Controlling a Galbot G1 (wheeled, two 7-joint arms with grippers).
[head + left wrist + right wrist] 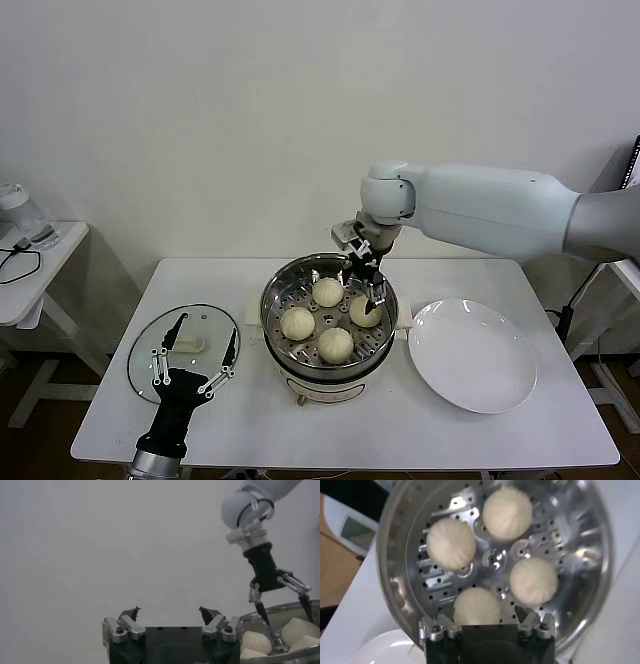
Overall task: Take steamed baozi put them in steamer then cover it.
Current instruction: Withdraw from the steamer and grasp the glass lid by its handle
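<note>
Several cream-white steamed baozi (297, 323) lie on the perforated tray inside the shiny round steamer (270, 300) at the table's middle. My right gripper (367, 289) hangs open just above the baozi (365, 311) on the steamer's right side. In the right wrist view that baozi (476, 607) lies on the tray between the spread fingers of the right gripper (479, 612), which grip nothing. At the table's left, my left gripper (205, 335) stands open over the round glass lid (150, 350). The left gripper (170, 611) holds nothing in the left wrist view.
An empty white plate (472, 355) lies right of the steamer. A side table (30, 260) with a clear jug stands beyond the table's left edge. The steamer's white base (330, 388) sits near the front middle.
</note>
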